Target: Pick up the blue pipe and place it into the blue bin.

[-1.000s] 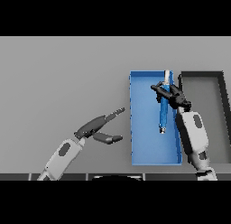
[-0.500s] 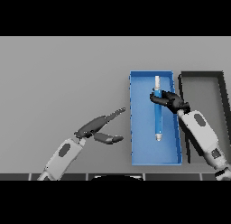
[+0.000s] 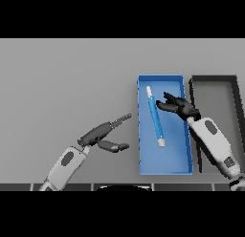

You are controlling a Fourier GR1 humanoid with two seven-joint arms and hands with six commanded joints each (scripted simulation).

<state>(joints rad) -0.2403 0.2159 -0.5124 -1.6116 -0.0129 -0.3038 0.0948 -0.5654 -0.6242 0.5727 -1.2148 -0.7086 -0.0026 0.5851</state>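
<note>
The blue pipe [image 3: 155, 117], with pale ends, lies flat inside the blue bin [image 3: 181, 167], running from its upper left toward its middle. My right hand [image 3: 176, 105] hovers over the bin just right of the pipe, fingers spread open and holding nothing. My left hand [image 3: 103, 134] rests open over the table left of the bin, fingers pointing toward it.
A black bin [image 3: 213, 79] stands right beside the blue bin on its right side; my right forearm crosses the gap between them. The grey table [image 3: 67, 83] stretches out to the left and back.
My right hand let go of the pipe and stayed over the bin. The pipe dropped from its tilted hold to lie flat in the blue bin. The left hand stayed put.
</note>
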